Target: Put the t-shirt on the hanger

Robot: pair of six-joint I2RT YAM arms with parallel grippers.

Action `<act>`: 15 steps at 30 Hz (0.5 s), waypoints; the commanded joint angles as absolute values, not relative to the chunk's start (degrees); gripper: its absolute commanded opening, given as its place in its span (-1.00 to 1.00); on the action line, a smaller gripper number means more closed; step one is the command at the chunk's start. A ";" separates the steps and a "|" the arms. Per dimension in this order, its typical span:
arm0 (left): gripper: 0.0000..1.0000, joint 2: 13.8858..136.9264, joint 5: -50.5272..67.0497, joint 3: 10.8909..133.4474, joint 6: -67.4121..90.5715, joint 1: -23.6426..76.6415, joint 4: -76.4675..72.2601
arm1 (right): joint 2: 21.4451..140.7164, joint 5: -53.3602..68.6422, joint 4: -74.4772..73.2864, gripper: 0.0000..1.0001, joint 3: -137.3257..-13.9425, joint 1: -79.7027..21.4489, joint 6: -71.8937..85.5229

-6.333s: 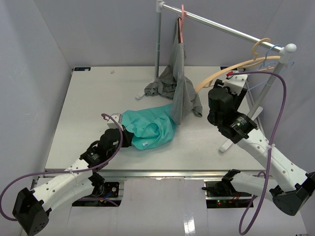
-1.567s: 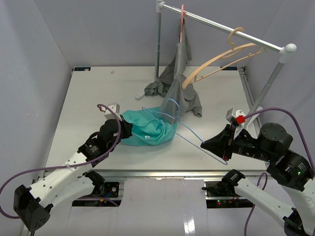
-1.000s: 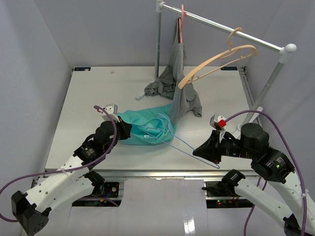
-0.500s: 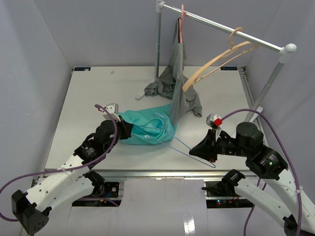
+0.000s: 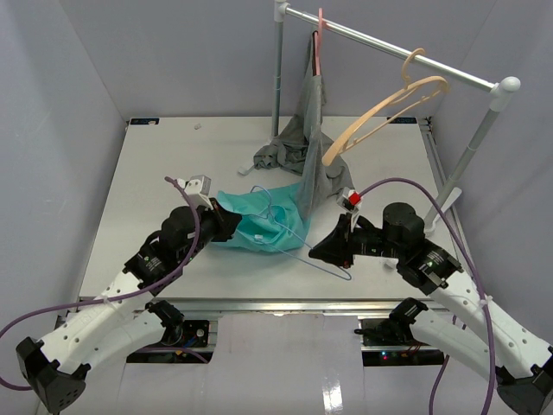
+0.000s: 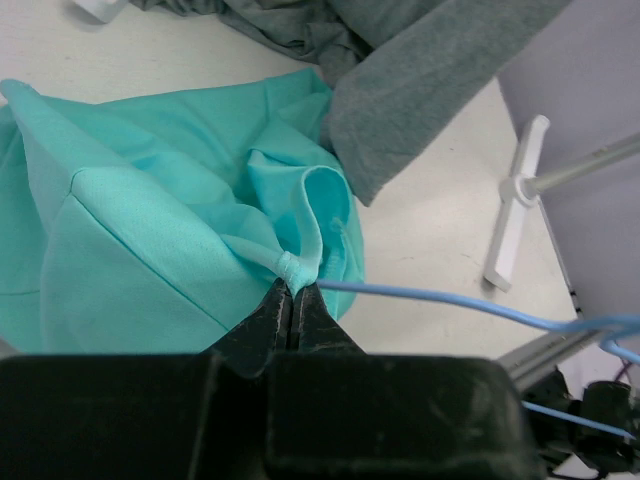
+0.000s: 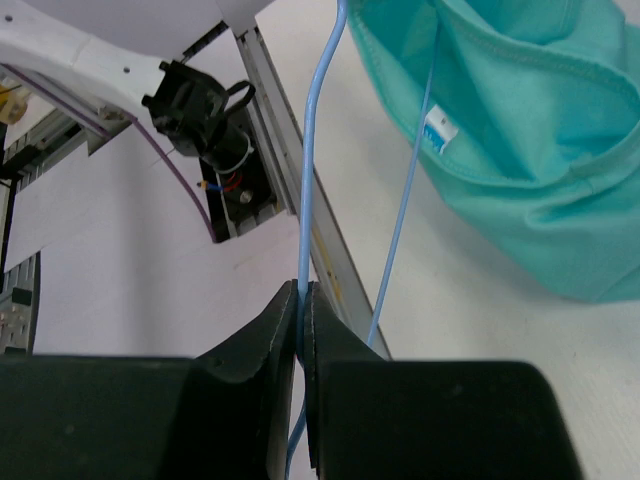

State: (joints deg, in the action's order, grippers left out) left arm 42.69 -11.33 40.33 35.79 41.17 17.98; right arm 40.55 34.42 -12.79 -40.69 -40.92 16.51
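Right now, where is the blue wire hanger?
Top view, centre: the light-blue wire hanger is in the right hand, its far end over the teal t-shirt.

High rear camera looks down; close wrist cameras both apparently face the t-shirt (image 6: pixel 150 220)

A: Near side first. The t-shirt (image 5: pixel 259 226) is plain teal-green, with a white tag (image 7: pixel 437 125) at the collar. The hanger (image 6: pixel 430 296) is thin light-blue wire.
B: Logged. Far side: grey garment (image 5: pixel 321 173), plain, on a pink hanger (image 5: pixel 320 39). There's a tan wooden hanger (image 5: pixel 354 130) to its right, and the rail (image 5: pixel 371 41) is silver.
A: The table (image 5: pixel 155 173) is off-white, the walls (image 5: pixel 60 104) pale lilac-grey.
B: The left gripper (image 5: pixel 232 226) and right gripper (image 5: pixel 313 253) are black, the cables (image 5: pixel 389 181) purple.
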 commanded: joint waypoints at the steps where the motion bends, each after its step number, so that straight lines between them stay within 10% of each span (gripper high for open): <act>1: -1.00 42.97 -5.76 46.14 35.53 41.40 17.05 | 45.21 30.60 5.78 -0.84 -39.45 -41.72 17.67; 15: -0.91 43.64 3.02 50.74 33.06 41.40 13.54 | 55.67 26.86 33.98 -0.84 -34.30 -46.66 12.70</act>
